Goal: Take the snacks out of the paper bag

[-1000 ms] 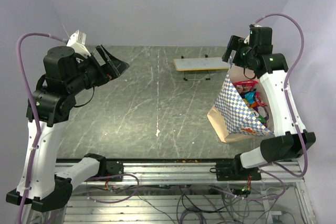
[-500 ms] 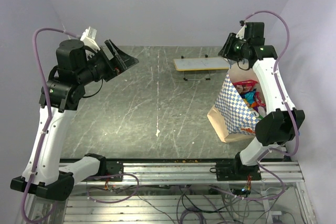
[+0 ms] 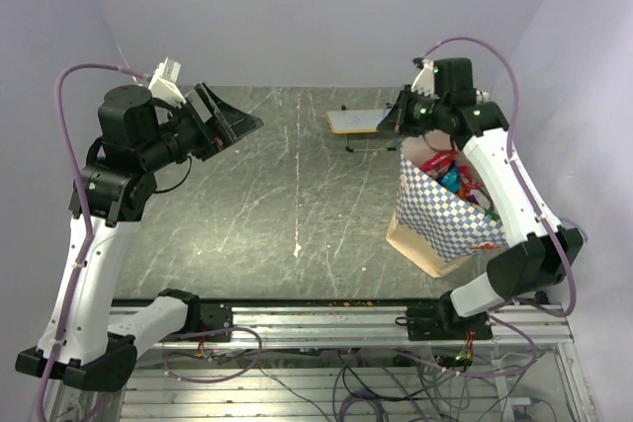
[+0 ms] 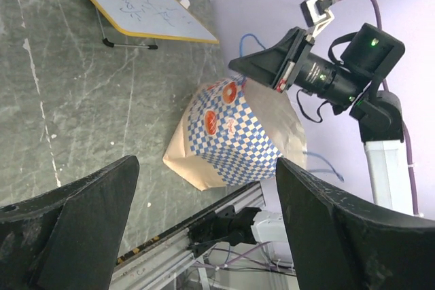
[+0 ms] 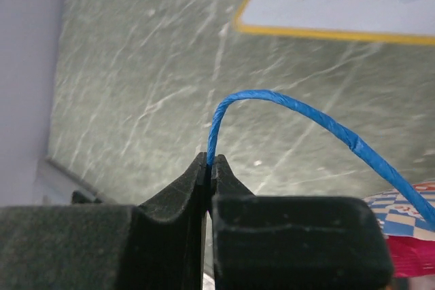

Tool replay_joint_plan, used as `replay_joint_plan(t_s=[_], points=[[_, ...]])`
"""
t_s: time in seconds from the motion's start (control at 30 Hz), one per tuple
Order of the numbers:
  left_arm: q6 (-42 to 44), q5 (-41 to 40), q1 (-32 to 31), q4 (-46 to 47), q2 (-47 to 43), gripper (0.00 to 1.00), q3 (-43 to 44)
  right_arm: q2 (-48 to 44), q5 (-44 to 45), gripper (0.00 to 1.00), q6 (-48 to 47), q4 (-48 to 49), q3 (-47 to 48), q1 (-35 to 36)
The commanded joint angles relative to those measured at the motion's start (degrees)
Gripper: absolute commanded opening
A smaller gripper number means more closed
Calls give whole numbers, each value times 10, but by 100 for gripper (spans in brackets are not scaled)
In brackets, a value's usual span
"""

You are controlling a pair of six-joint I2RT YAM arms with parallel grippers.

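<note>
The right claw point(image 5: 209, 162) is closed tight on the thin blue cord handle point(image 5: 285, 103) of the large blue-and-white checkered paper bag point(image 3: 450, 219). The bag stands near the right edge of the dark marbled desk point(image 3: 277, 185) (small glossy foil snack packets point(image 3: 453, 177) lie inside). The left claw point(image 3: 237, 122) is wide open and holds nothing, above the far left corner.

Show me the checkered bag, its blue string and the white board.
paper bag point(image 4: 234, 144), left wrist view, on its checkered side wall.
blue cord handle point(image 5: 285, 100), right wrist view, middle of the arching cord.
board point(image 4: 146, 8), left wrist view, on its flat top face.
</note>
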Motion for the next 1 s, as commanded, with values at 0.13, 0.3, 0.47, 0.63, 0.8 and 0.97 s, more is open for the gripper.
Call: replay_joint_plan(t_s=[0.13, 0.3, 0.47, 0.63, 0.8, 0.97], points=[[-28, 48, 4, -2, -51, 92, -23, -99, -40, 0, 141, 93, -85, 178], [-51, 60, 4, -2, -86, 92, -46, -100, 4, 2, 159, 119, -90, 298], [-92, 102, 4, 34, -105, 94, -84, -110, 67, 35, 149, 47, -50, 314], [-108, 111, 4, 57, -113, 94, -94, -173, 179, 73, 124, -47, -34, 314], [-148, 134, 4, 113, -107, 94, -131, -242, 279, 99, 123, -117, -23, 314], [-130, 121, -22, 123, -69, 91, -148, -311, 402, 100, 148, -154, 0, 314]])
